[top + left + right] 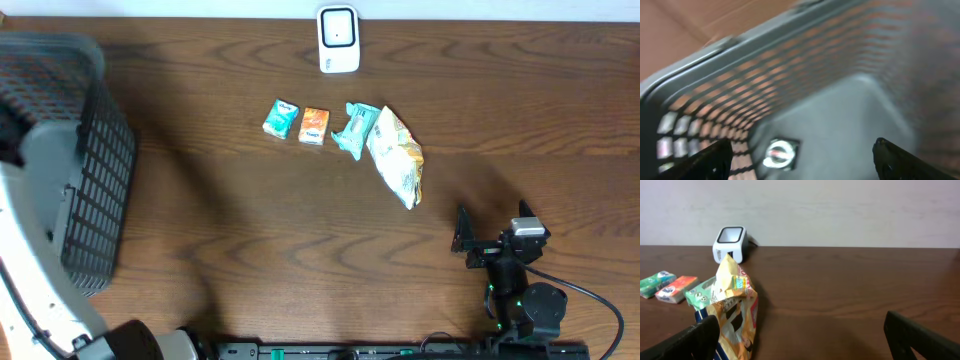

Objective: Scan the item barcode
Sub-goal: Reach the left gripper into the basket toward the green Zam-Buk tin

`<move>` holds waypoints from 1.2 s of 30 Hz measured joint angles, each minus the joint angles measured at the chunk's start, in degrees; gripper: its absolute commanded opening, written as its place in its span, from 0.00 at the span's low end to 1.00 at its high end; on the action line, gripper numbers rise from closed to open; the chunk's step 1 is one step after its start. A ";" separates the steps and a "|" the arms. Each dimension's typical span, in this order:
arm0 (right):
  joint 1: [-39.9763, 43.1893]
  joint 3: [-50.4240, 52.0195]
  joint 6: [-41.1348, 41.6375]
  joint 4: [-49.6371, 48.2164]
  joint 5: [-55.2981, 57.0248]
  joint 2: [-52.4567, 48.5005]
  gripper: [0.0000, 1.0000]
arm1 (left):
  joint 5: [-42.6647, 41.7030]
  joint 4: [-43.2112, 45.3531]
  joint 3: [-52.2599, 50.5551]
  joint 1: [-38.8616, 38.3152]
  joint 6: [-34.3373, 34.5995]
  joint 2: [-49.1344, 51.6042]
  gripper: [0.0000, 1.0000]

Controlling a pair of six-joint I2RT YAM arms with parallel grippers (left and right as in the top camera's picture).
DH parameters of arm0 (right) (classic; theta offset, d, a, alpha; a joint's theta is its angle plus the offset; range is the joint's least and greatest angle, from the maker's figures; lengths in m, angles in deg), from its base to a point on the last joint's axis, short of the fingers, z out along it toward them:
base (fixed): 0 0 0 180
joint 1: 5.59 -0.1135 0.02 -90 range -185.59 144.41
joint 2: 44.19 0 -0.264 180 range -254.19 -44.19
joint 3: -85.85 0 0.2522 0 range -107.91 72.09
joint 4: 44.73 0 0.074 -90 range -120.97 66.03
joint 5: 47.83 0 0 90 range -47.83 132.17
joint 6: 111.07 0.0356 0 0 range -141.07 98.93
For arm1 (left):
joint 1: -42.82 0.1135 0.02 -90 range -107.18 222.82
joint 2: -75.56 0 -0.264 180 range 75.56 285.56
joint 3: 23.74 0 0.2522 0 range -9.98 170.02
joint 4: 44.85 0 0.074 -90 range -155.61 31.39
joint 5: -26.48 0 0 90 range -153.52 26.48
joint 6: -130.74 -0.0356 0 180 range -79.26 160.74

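Observation:
The white barcode scanner (338,40) stands at the table's far edge and also shows in the right wrist view as scanner (730,242). In a row before it lie a green packet (282,118), an orange packet (314,126), a teal wrapper (355,130) and a yellow snack bag (398,158). My left gripper (801,145) hangs open above the dark basket (95,170). A small dark item with a white round mark (780,152) lies on the basket floor below its jaws, blurred. My right gripper (465,238) is open and empty at the near right, facing the snack bag (735,315).
The basket's mesh wall (740,75) is below the left gripper. The left arm's white body covers the table's left edge in the overhead view. Bare wood lies between the row of items and the right arm.

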 measured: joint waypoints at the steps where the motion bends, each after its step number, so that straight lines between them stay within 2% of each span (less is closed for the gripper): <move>1: 0.00 0.00 0.00 0.00 0.00 0.00 0.99 | 0.13 -0.42 -0.55 1.79 0.46 0.24 0.88; 10: 0.00 0.00 0.00 0.00 -0.02 0.00 0.99 | -0.24 -0.63 -8.07 12.63 1.95 3.37 1.00; 17: 0.00 0.00 0.00 0.00 0.00 0.00 0.99 | -8.00 0.17 -11.50 16.83 1.60 7.69 0.98; 21: 0.00 0.00 0.02 0.00 -0.02 0.00 0.99 | -15.47 0.48 -11.52 18.62 -2.34 12.55 0.98; 24: 0.00 0.00 0.02 0.00 0.00 0.00 0.99 | -17.84 0.09 -11.54 18.84 -3.45 15.30 0.98; 36: 0.00 0.00 0.00 0.02 0.00 -0.02 0.99 | -19.93 -2.12 -11.58 21.38 -4.31 23.10 0.98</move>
